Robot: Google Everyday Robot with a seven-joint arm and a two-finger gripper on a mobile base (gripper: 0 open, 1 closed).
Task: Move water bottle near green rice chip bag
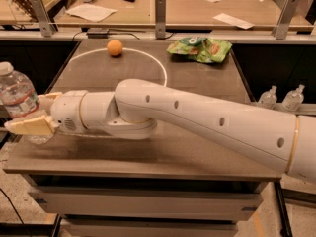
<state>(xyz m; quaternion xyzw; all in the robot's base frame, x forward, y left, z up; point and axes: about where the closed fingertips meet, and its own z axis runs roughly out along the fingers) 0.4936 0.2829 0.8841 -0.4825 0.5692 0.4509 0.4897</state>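
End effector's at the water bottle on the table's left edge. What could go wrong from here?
1. The water bottle stands at the near-left corner of the table, with the end effector at it. A slip could send it off the edge.
2. The green rice chip bag lies at the far right, so the carry across could clip the orange ball.
3. If set on the bag itself, the tall bottle could topple.

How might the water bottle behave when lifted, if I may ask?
The water bottle looks tall and narrow, so it may tip if nudged high. Its clear ribbed plastic probably flexes under a firm squeeze. The end effector is at its lower half, by the left edge of the table.
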